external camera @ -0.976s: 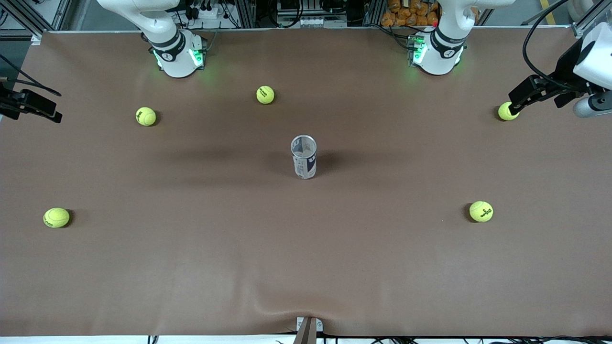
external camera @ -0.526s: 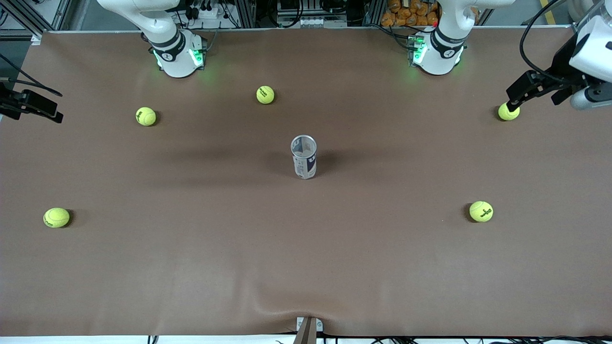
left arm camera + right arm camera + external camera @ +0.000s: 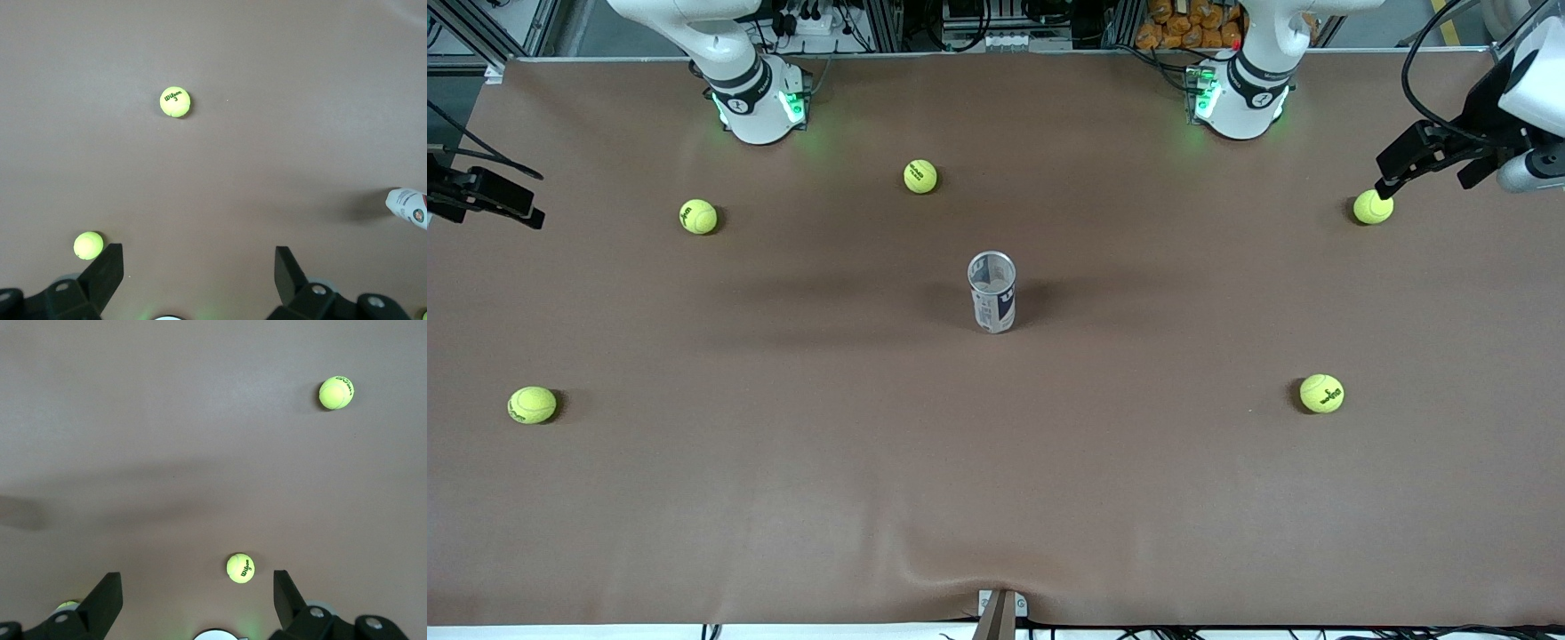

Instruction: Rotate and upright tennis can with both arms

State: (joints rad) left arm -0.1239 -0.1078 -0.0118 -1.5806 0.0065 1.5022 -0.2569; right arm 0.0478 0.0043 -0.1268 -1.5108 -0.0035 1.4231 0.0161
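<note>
The tennis can (image 3: 992,293) stands upright in the middle of the table, silvery open rim up, white and navy label showing. Part of it shows at the edge of the left wrist view (image 3: 408,207). My left gripper (image 3: 1387,182) is open and empty in the air over the table's left arm's end, high above a tennis ball (image 3: 1372,207); it shows open in its own view (image 3: 198,267). My right gripper (image 3: 529,213) is open and empty over the table's edge at the right arm's end; it shows open in its own view (image 3: 197,587). Both are well away from the can.
Several yellow-green tennis balls lie scattered on the brown table: two near the right arm's base (image 3: 698,216) (image 3: 920,176), and two nearer the front camera (image 3: 532,404) (image 3: 1321,393). The arm bases stand along the table's back edge.
My left gripper has shifted only slightly. The right gripper and the can have hardly moved.
</note>
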